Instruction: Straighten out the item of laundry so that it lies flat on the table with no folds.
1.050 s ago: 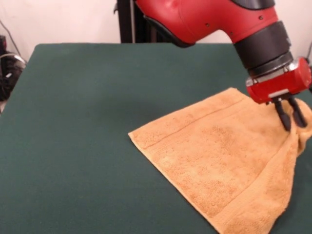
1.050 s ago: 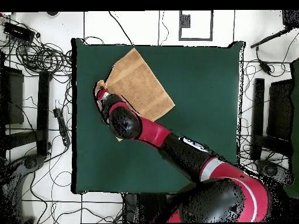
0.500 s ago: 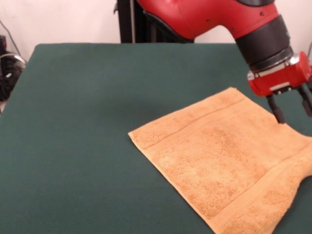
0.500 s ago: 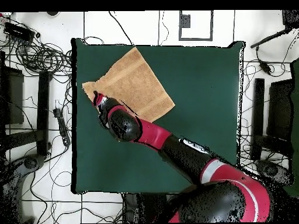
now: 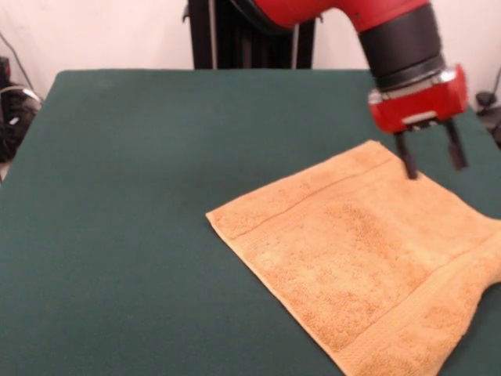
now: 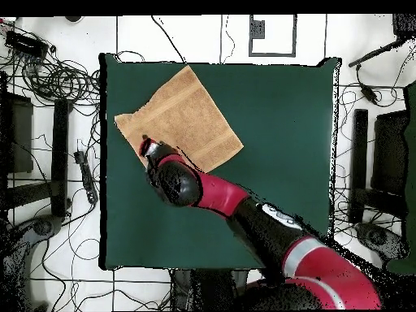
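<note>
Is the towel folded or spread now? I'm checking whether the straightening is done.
Spread: the yellow towel lies open in one layer on the green table, all four corners out in the overhead view. The open claw hangs above it.

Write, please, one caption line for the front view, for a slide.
Open gripper raised above the yellow towel, which lies spread out on the green table.

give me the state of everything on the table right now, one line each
towel: spread open and flat on the table, no folded-over corner visible.
tool: open, empty, raised above the towel's far edge.
table: green cloth, bare apart from the towel.
</note>
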You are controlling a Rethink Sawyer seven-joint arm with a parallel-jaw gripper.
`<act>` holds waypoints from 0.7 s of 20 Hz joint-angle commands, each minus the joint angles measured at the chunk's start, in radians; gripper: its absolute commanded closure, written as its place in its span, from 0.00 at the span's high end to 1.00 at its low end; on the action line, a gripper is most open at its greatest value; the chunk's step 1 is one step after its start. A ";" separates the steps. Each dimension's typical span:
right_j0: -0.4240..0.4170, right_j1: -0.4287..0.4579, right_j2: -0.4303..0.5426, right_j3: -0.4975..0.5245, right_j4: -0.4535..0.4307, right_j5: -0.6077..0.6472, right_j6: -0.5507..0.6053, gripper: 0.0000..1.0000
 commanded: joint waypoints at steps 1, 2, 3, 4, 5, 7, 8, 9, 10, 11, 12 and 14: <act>0.113 -0.088 -0.336 0.021 0.060 0.179 0.096 1.00; 0.109 -0.073 -0.347 0.010 0.044 0.175 0.090 1.00; 0.111 -0.057 -0.362 -0.004 0.028 0.170 0.084 1.00; 0.123 -0.037 -0.390 -0.023 0.017 0.145 0.081 1.00; 0.128 -0.017 -0.411 -0.039 0.009 0.127 0.080 1.00; 0.132 0.017 -0.444 -0.067 -0.010 0.090 0.075 1.00; 0.137 0.025 -0.467 -0.075 -0.018 0.079 0.070 1.00; 0.129 0.033 -0.475 -0.083 -0.035 0.069 0.058 1.00; 0.129 0.039 -0.491 -0.086 -0.044 0.065 0.056 1.00; 0.128 0.041 -0.509 -0.087 -0.057 0.056 0.054 1.00; 0.128 0.044 -0.526 -0.087 -0.069 0.047 0.052 1.00; 0.110 0.046 -0.532 -0.079 -0.094 0.043 0.053 1.00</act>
